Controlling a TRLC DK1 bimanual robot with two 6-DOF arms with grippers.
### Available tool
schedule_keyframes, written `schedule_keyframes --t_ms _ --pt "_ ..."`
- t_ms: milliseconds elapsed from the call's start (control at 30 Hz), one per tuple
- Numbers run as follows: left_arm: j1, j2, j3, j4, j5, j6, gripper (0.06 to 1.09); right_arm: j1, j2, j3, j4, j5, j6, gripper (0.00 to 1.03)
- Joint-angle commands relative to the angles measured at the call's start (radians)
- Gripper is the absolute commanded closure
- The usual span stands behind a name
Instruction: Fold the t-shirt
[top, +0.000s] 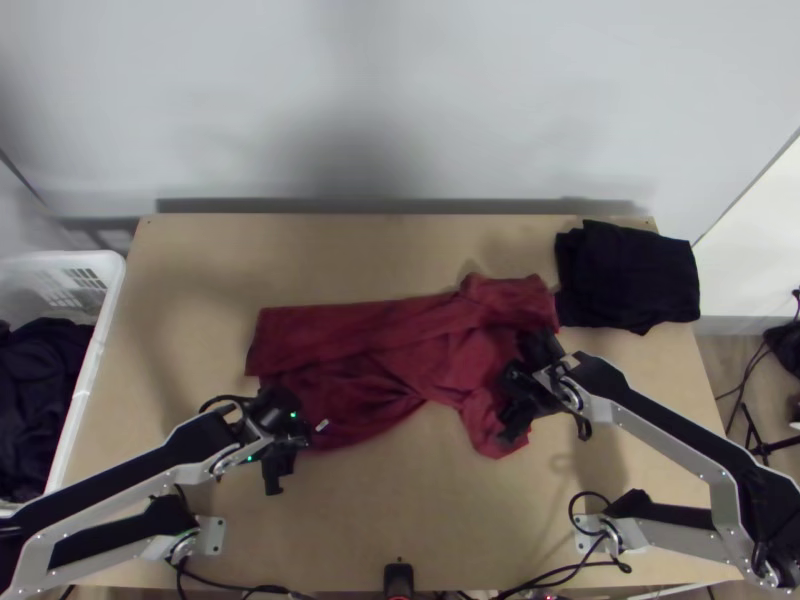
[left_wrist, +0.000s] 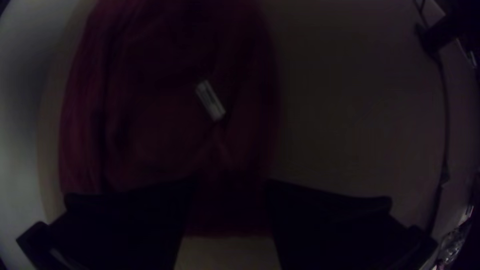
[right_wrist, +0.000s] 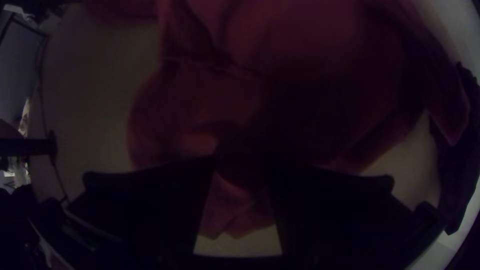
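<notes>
The dark red t-shirt (top: 400, 360) lies crumpled and stretched sideways across the middle of the table, with lengthwise folds and a pale label near its left end. My left gripper (top: 283, 455) is over the shirt's lower left end; in the left wrist view my left gripper (left_wrist: 230, 205) stands open, red cloth showing between its fingers. At the shirt's right end is my right gripper (top: 515, 400). In the right wrist view the right gripper (right_wrist: 242, 185) has its fingers apart above a bunched part of the shirt (right_wrist: 200, 100).
Folded black cloth (top: 628, 277) lies at the table's back right corner, touching or close to the shirt's right end. A white basket (top: 100, 330) with dark cloth stands beyond the left edge. Bare wood (top: 400, 510) lies in front of the shirt.
</notes>
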Motion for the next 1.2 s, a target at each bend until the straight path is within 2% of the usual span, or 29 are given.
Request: schedule_keyframes --t_ms 0,167,433,667,800,933,1000,1033,1167 --pt "0.035 -0.009 0.019 -0.051 0.007 0.018 0.35 0.009 0.008 0.011 0.006 0.001 0.004 0.56" --pt "0.038 -0.009 0.048 -0.098 0.032 0.028 0.32 0.012 0.016 0.014 0.009 0.001 0.005 0.56" --pt "0.049 0.001 0.073 -0.131 0.045 0.050 0.34 0.020 0.024 0.037 0.011 0.001 0.008 0.56" --pt "0.087 -0.004 0.079 -0.130 0.079 0.082 0.53 0.024 0.038 0.045 0.012 0.001 0.010 0.56" --pt "0.087 -0.006 0.074 -0.130 0.087 0.082 0.57 0.035 0.044 0.045 0.018 0.001 0.025 0.56" --pt "0.087 -0.018 0.074 -0.127 0.107 0.078 0.72 0.036 0.044 0.040 0.018 0.001 0.027 0.56" --pt "0.086 -0.019 0.073 -0.128 0.107 0.079 0.89 0.035 0.042 0.034 0.018 0.003 0.027 0.56" --pt "0.087 -0.018 0.073 -0.128 0.107 0.078 0.91 0.036 0.041 0.031 0.018 0.001 0.027 0.58" --pt "0.087 -0.024 0.061 -0.133 0.108 0.074 0.93 0.036 0.041 0.027 0.018 0.001 0.028 0.76"
